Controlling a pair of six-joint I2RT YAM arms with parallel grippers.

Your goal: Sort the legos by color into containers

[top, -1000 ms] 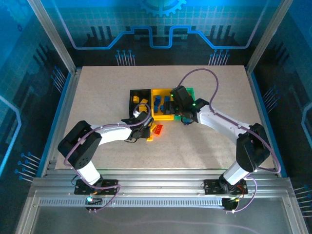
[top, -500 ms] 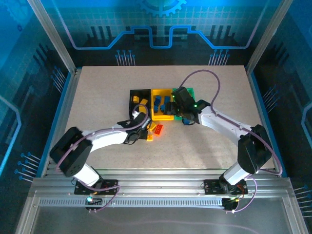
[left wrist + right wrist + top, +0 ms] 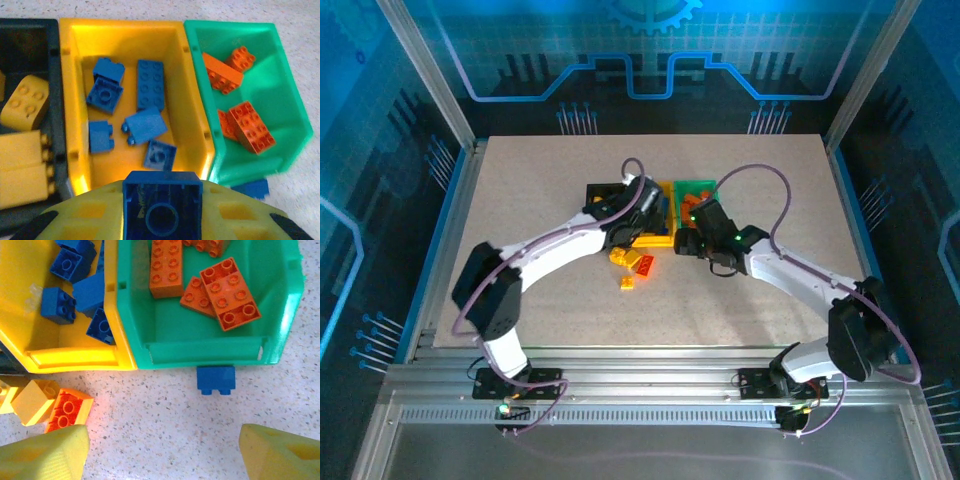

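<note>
One blue lego (image 3: 162,212), between left jaws (gripped)

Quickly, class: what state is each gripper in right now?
Left gripper: closed on a blue brick.
Right gripper: open, holding nothing.

Worktop (image 3: 520,190) bare along left, right and far edges. Left gripper (image 3: 162,215), clamping held blue brick (image 3: 162,197), hangs over yellow bin (image 3: 72,75). Before its near wall: yellow brick (image 3: 34,400), orange brick (image 3: 66,410), touching. Loose blue brick (image 3: 215,379) abuts green bin (image 3: 200,351) near wall, outside.
</note>
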